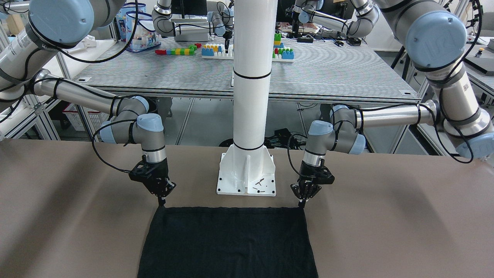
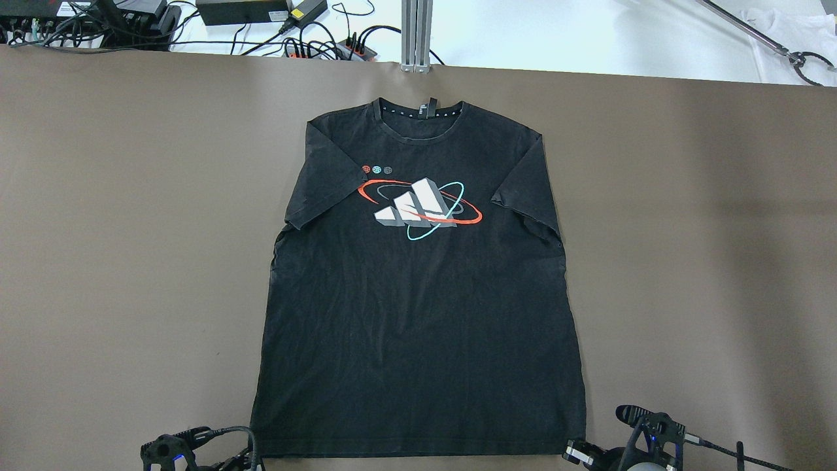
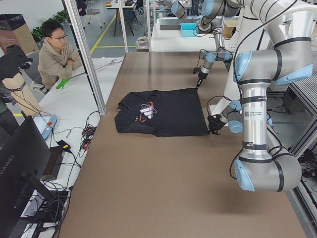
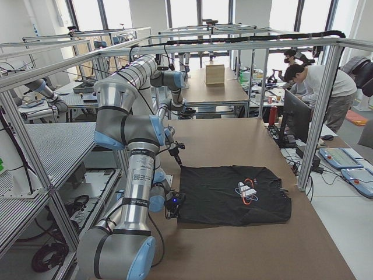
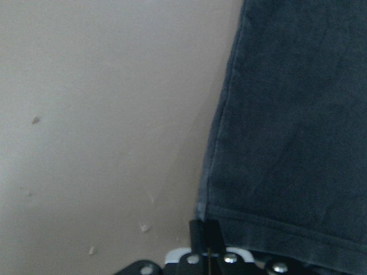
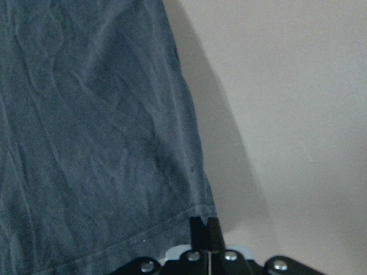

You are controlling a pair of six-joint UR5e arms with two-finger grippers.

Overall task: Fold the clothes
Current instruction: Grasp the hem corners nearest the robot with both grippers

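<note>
A brown table (image 2: 131,229) carries a black T-shirt (image 2: 418,294), spread flat, print up. Its hem corners lie at the fingertips of the left gripper (image 1: 302,202) and right gripper (image 1: 162,201), with the collar far beyond them.

The dark hemmed fabric (image 6: 86,143) is seen lightly creased across the left of the view, its stitched hem running to the lower centre. The right gripper (image 6: 204,220) is shown with fingers pressed together at the hem corner. The beige table (image 6: 298,114) is exposed alongside.
</note>
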